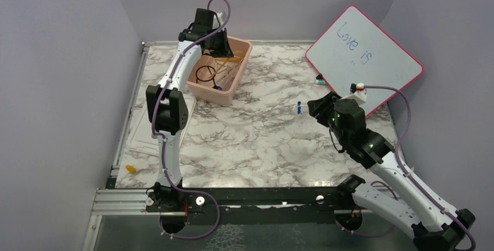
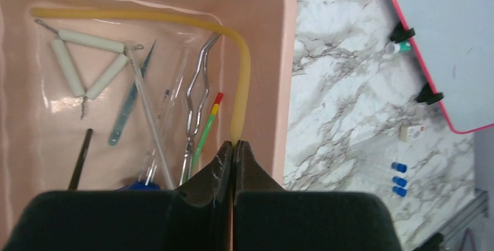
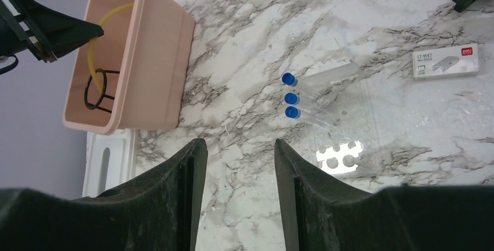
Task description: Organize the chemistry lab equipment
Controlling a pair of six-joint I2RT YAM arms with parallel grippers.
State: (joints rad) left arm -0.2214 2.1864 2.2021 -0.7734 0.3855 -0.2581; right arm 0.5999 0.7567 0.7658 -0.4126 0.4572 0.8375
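Note:
The pink tub (image 1: 237, 80) stands at the back left. In the left wrist view the tub (image 2: 281, 59) holds the amber rubber tube (image 2: 245, 70), metal tongs (image 2: 195, 94), a green-handled tool (image 2: 205, 134), a white clay triangle (image 2: 87, 64) and thin rods. The black wire ring (image 3: 96, 88) is in it too. My left gripper (image 2: 233, 143) hangs over the tub, shut on the end of the amber tube. My right gripper (image 3: 240, 143) is open and empty above the table. Three blue-capped clear tubes (image 3: 309, 96) lie just beyond it.
The red-framed whiteboard (image 1: 364, 53) leans at the back right, with a marker (image 1: 320, 78) at its foot. A white staple box (image 3: 445, 62) and a clear rack (image 3: 343, 146) lie near the tubes. A white lid (image 1: 140, 131) lies at the left edge, with a small yellow piece (image 1: 131, 169) nearby.

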